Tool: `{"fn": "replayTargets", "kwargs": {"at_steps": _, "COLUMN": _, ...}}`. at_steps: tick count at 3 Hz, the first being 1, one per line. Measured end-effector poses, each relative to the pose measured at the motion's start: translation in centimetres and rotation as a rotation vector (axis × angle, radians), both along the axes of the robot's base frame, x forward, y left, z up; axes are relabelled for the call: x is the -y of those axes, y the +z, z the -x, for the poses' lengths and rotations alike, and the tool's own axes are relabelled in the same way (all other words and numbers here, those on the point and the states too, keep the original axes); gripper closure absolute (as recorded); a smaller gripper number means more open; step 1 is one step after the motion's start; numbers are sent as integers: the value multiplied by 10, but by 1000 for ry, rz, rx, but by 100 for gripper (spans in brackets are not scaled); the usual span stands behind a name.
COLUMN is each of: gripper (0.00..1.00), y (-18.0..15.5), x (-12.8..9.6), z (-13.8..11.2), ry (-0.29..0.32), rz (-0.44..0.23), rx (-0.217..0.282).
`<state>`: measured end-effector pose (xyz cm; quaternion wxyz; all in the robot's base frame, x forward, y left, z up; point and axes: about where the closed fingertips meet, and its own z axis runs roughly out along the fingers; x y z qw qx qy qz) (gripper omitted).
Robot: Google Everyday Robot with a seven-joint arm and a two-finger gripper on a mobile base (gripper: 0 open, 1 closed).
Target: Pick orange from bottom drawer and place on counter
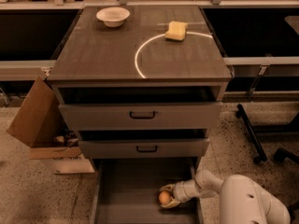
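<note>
The orange [163, 198] sits low in the bottom drawer [128, 190], which is pulled out, toward its right side and on the grey floor of the tray. The gripper [165, 197] is down inside that drawer with it. One pale finger curls over the top of the fruit and the other under its near side, so the claw is clasped around the orange. The white arm [243, 203] reaches in from the lower right.

Above, the middle drawer [146, 148] and the top drawer [142, 115] each stand partly open, both with dark handles. The counter [98, 55] carries a thin white arc [138, 55]. A yellow sponge [176, 31] lies on the arc's far end, and a white bowl [113, 16] stands well apart at the back left. A cardboard box [35, 120] lies tipped open on the floor left of the cabinet, and dark chair legs [252, 132] show at the right.
</note>
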<state>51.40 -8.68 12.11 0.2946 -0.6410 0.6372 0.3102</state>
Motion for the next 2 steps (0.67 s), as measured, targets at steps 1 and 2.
{"fn": "replayTargets", "kwargs": {"at_steps": 1, "gripper": 83, "y": 24, "x": 5, "z": 1, "ry": 17, "rz": -54, "rx": 38}}
{"fn": "replayTargets", "kwargs": {"at_steps": 2, "gripper": 100, "y": 75, "x": 27, "z": 2, "ry": 66, "rz": -136, "rx": 121}}
